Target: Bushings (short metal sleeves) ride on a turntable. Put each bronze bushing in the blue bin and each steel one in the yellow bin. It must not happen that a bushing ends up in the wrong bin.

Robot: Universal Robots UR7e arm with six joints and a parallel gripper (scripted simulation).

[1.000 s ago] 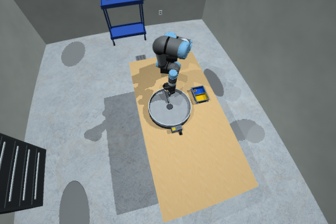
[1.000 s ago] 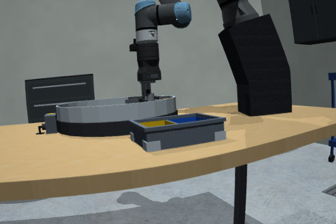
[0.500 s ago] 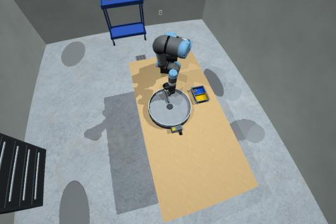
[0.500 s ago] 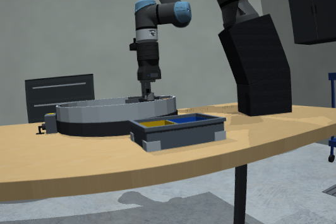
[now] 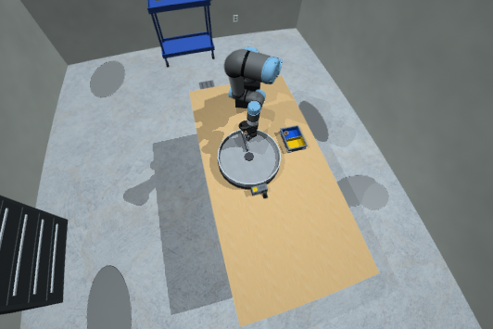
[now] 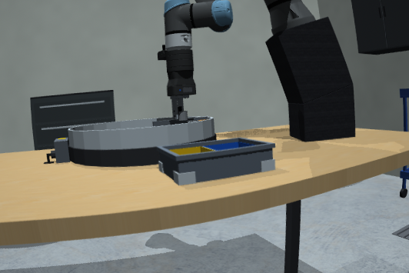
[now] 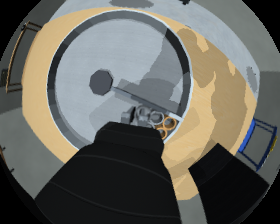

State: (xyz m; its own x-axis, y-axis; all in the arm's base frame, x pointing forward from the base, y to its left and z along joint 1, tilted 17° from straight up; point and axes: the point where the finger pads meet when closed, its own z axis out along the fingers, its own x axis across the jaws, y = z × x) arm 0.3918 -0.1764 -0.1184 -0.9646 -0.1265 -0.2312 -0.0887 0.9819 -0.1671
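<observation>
Here's the wide wooden table, and over it bends the dark grey arm with its light-blue caps. Below the wrist sits the round turntable, pale grey on its floor, with a raised rim and a black base. Just beside it is the divided box: blue bin on the side nearer the arm's base, yellow bin next to it. A thin dark bar reaches from near the hub out towards the rim.

And down goes the claw, pointing straight at the turntable, its fingers low inside the rim, drawn in narrow and closed around a bushing; that one's colour is hard to make out. Now the small stuff, bunched by the bar: grey steel bushings, dull, round and hollow, open ends up. Right beside them, nearer the rim, two bronze bushings show bright orange rings around dark holes. One more bronze-looking ring lies over in the blue bin, near its corner!
</observation>
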